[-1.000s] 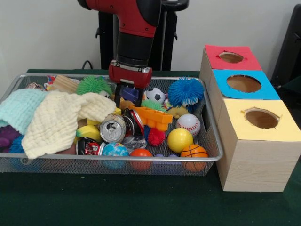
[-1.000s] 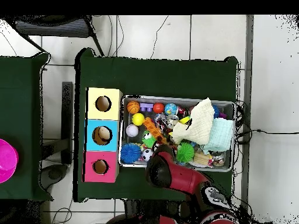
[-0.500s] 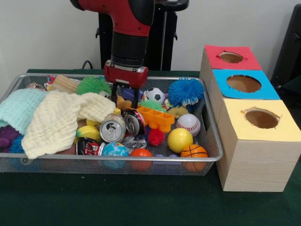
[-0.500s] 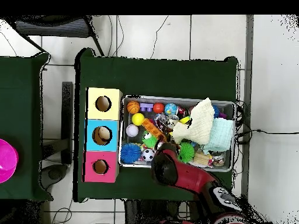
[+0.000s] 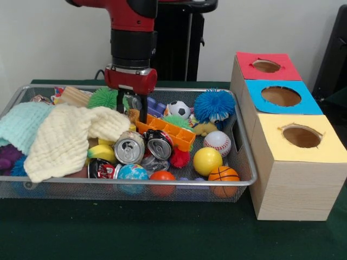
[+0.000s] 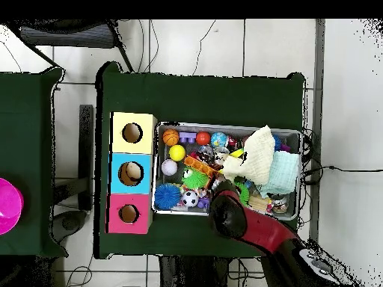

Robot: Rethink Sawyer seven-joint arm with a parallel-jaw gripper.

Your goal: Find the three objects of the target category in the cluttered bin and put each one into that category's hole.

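Observation:
The wire-mesh bin (image 5: pixel 239 142) holds mixed toys, cans and cloths; it also shows in the overhead view (image 6: pixel 224 125). My gripper (image 5: pixel 132 112) hangs in the bin's back middle, open, fingers straddling a small grey-blue piece. The left end of an orange block toy (image 5: pixel 165 131) lies against the finger on the right in the front view. The hole (image 5: pixel 266 66) in the red-topped box is at the far right, empty; it also shows in the overhead view (image 6: pixel 129 214). There the arm (image 6: pixel 247 224) hides the gripper.
Two cans (image 5: pixel 130 149) lie in front of the gripper. Cream cloth (image 5: pixel 70 138) and mint cloth (image 5: pixel 21 124) cover the bin's left. Soccer ball (image 5: pixel 179 109), blue spiky ball (image 5: pixel 213 105), baseball (image 5: pixel 217 142) and yellow ball (image 5: pixel 207 161) lie right. Blue-topped (image 5: pixel 281 96) and yellow-topped (image 5: pixel 301 136) holes adjoin.
The arm has moved left in the front view and risen a little. The orange block toy's left end has slid left with it, and the right can has turned.

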